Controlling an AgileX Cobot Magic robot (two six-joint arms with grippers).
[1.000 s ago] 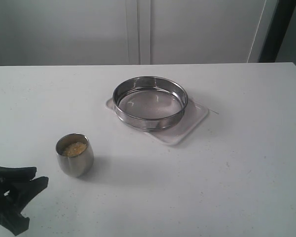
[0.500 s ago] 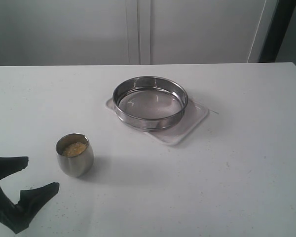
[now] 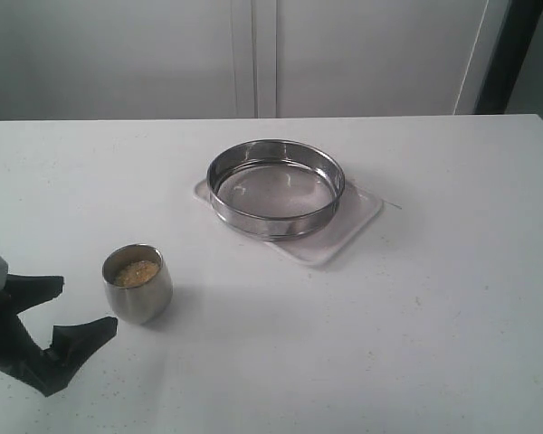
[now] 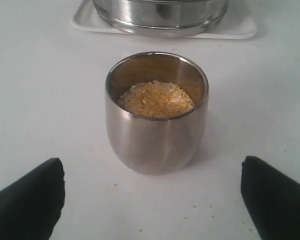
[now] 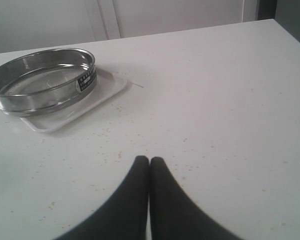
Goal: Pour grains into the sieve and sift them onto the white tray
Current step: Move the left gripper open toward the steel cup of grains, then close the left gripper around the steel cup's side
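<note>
Sieve (image 3: 273, 222): one; white tray (image 3: 358, 221): one; cup (image 3: 138, 297): one.

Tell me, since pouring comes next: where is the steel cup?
In the exterior view the steel cup stands lower left, beside the open left gripper, apart from the sieve.

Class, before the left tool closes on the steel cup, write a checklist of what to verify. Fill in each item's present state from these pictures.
1. Jaws of the left tool open wider than the small rounded steel cup: ok.
2. Cup upright, centred ahead of that tool: ok.
3. The fine yellow-tan grains inside the cup: ok.
4. The wide round steel sieve resting on the flat white rectangular tray: ok.
5. The right tool shut, apart from the sieve: ok.
</note>
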